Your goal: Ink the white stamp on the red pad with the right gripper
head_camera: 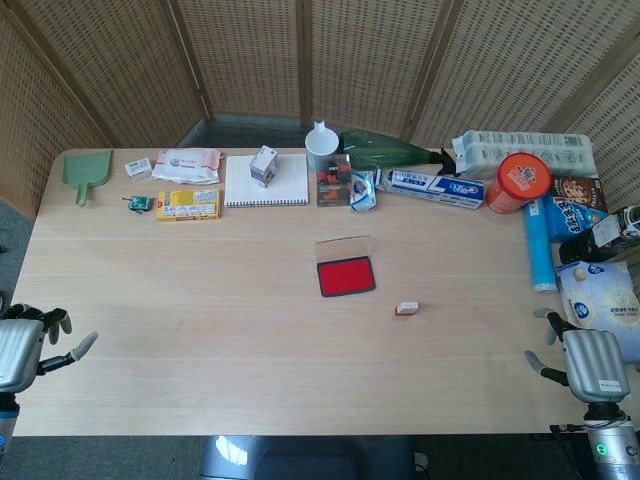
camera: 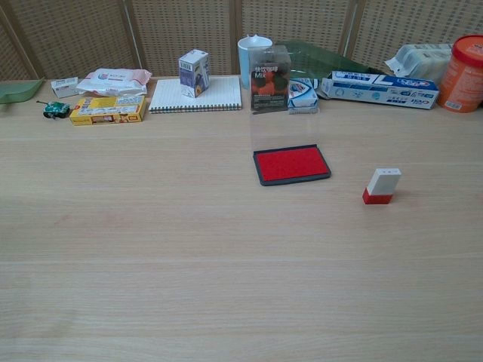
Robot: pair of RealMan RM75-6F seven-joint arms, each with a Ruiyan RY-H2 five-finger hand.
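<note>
The red ink pad (head_camera: 346,275) (camera: 291,164) lies open in a dark frame near the middle of the table, its clear lid (head_camera: 343,247) standing up behind it. The white stamp (head_camera: 406,308) (camera: 382,185), with a red base, stands upright on the table a little to the right of the pad and nearer me. My right hand (head_camera: 590,362) hangs over the table's near right edge, far from the stamp, fingers apart and holding nothing. My left hand (head_camera: 30,340) hangs over the near left edge, fingers spread, empty. Neither hand shows in the chest view.
Along the far edge stand a green scoop (head_camera: 86,173), wipes pack (head_camera: 186,164), yellow box (head_camera: 188,205), notebook (head_camera: 266,181) with a small carton (head_camera: 263,165), white cup (head_camera: 322,148), toothpaste box (head_camera: 436,187) and orange canister (head_camera: 518,182). Blue packs (head_camera: 602,305) crowd the right edge.
</note>
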